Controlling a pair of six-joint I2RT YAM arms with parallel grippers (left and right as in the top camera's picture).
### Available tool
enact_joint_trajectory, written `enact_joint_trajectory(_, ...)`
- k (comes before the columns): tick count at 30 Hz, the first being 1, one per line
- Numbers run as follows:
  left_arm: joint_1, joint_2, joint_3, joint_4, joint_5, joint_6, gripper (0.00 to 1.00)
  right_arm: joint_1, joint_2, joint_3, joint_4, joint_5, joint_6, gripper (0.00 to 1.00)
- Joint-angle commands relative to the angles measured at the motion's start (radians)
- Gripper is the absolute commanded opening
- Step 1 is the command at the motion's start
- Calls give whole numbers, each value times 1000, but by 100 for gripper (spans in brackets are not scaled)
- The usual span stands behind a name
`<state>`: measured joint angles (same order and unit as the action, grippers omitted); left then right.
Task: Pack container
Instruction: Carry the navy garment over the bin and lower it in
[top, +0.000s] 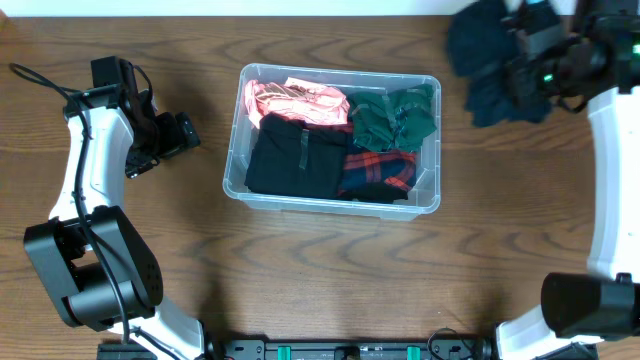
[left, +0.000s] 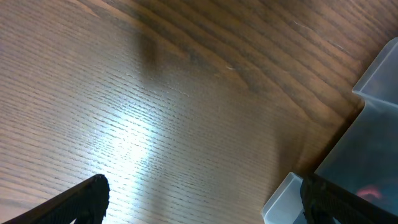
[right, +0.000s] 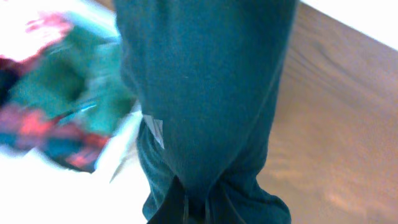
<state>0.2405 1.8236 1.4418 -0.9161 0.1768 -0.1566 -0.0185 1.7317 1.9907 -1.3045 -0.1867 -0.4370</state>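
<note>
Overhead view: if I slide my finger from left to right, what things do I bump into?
Left tool → container, with black clothes then green clothes inside → dark teal cloth.

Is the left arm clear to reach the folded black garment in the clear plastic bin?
Probably yes: left hand open and empty beside the uncovered bin; black garment lies exposed nearest it.

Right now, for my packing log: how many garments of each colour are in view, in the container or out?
Pink garment: 1
Green garment: 1
Black garment: 1
Red plaid garment: 1
Dark teal garment, outside the container: 1
Total: 5
</note>
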Motion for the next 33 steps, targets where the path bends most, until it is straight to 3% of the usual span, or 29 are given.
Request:
enact_joint_trajectory(1,3,2,-5,-2,-5,5,98,85,-62,19,-35,-133,-240,1)
enact_joint_trajectory(11,3,2,-5,-2,-5,5,98,289,-45,16,-128,-143,-446,1)
enact_joint_trajectory(17,3,2,-5,-2,-5,5,98,328,-42,8,-190,-143,-627,1)
enact_joint_trajectory(29,3,2,-5,-2,-5,5,98,327,51,-26,-207,-163,-625,1)
enact_joint_trajectory(33,3,2,-5,-2,-5,5,98,327,126,-32,-207,-161,-547,1)
